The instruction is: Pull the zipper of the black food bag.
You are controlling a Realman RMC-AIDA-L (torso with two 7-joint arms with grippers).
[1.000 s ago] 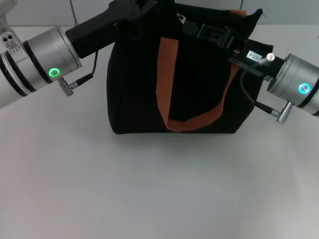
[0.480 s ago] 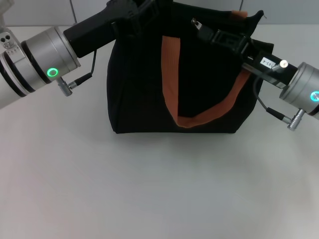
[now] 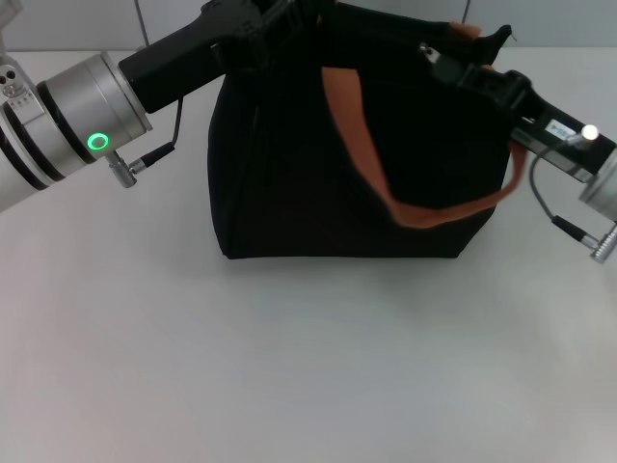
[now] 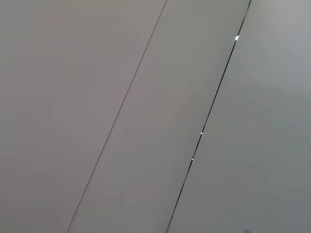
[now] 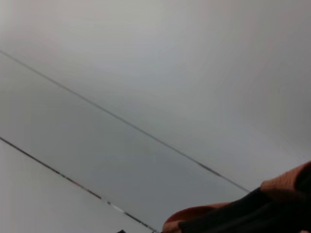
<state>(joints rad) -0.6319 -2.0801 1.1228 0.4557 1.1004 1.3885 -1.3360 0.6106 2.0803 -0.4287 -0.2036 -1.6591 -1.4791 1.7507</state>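
The black food bag (image 3: 289, 174) stands on the white table in the head view, far larger than my grippers. Its front orange-brown handle (image 3: 359, 121) hangs across the front, swung to the right. My left gripper (image 3: 278, 17) is at the bag's top left corner and appears shut on the fabric there. My right gripper (image 3: 442, 56) is at the bag's top edge near the right end, shut on the zipper (image 3: 425, 48), whose small silvery tab shows at its tip. The right wrist view shows only a bit of orange handle (image 5: 286, 182) and black fabric.
The white table (image 3: 289, 367) lies in front of the bag. A grey panelled wall (image 4: 146, 116) stands behind it and fills the left wrist view. A second orange handle (image 3: 465, 29) shows at the bag's back right.
My right gripper has moved to the right along the bag's top edge, taking the silvery zipper tab with it. The front handle has swung right. The left gripper has stayed put.
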